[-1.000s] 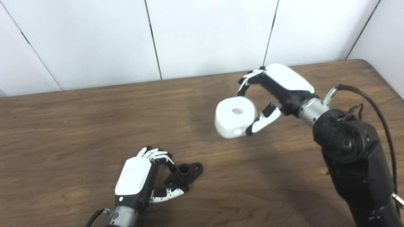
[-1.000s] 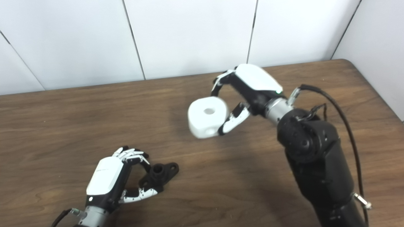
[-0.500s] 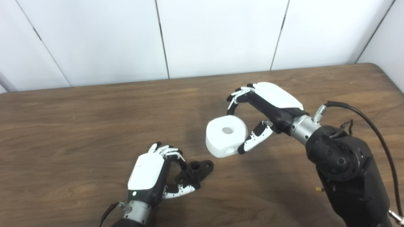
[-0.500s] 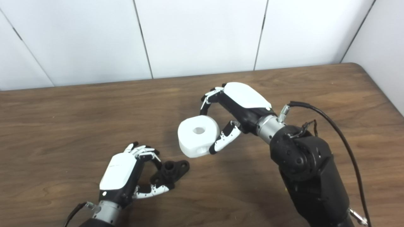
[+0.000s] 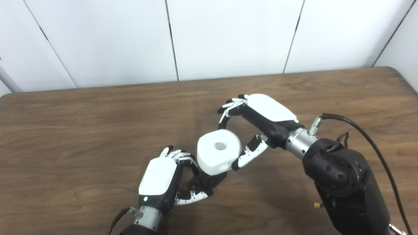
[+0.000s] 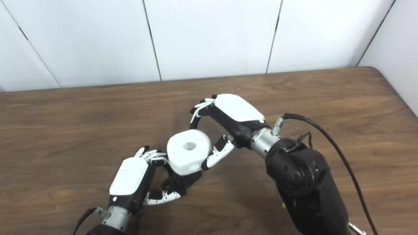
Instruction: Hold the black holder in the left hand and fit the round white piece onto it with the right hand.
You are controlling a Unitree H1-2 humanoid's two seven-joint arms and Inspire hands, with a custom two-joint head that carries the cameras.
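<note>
My left hand (image 5: 160,178) rests low on the wooden table (image 5: 81,137), shut on the black holder (image 5: 209,180). Only the holder's lower edge shows; the rest is hidden under the white piece. My right hand (image 5: 258,120) is shut on the round white piece (image 5: 218,156), thumb on its near side and fingers arched over its far side. The piece has a round hole in its top and hangs directly over the holder; whether they touch cannot be seen. In the right eye view the white piece (image 6: 188,155) covers the holder (image 6: 183,181) the same way.
A white panelled wall (image 5: 228,36) runs along the table's far edge. The table's right corner (image 5: 396,70) sits at the upper right. A black cable (image 5: 375,143) loops off my right forearm.
My right hand has carried the white piece down and to the left, from beside the holder to directly over it. The left hand keeps its hold. The camera has shifted slightly.
</note>
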